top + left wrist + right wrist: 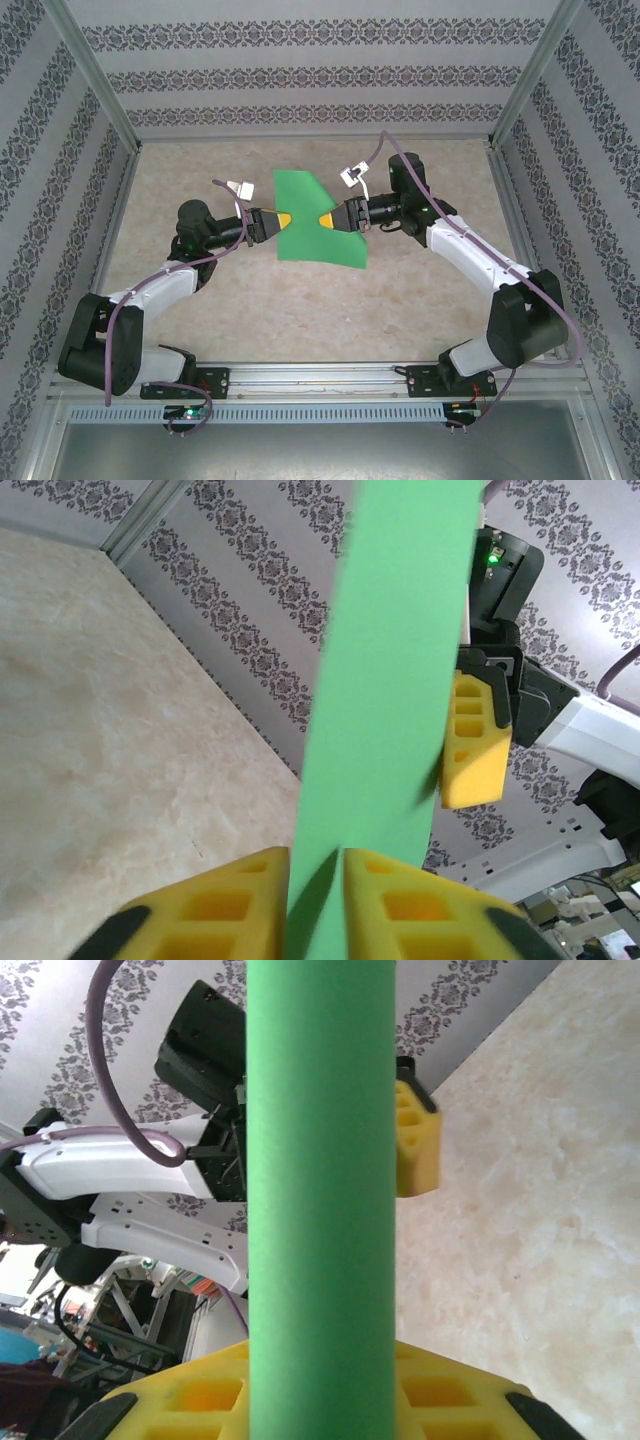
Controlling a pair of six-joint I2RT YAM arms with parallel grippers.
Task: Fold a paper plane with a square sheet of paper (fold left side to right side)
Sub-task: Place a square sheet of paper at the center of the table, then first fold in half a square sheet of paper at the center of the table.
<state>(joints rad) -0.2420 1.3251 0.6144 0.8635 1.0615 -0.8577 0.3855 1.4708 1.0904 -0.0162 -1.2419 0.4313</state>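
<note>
The square sheet of paper (305,200) is bright green and hangs in the air over the middle of the table, its lower edge flaring to the right. My left gripper (284,219) is closing on its left edge. In the left wrist view the sheet (390,680) runs up from between my yellow fingers (230,905). My right gripper (328,220) is opening at the opposite side, facing the left one. In the right wrist view the sheet (320,1160) covers the gap of that gripper (322,1390). A paper plane is out of view.
The beige marbled tabletop (230,300) lies under the sheet. Patterned walls (300,60) and metal posts (95,70) enclose the back and sides. A metal rail (320,375) with both arm bases runs along the near edge.
</note>
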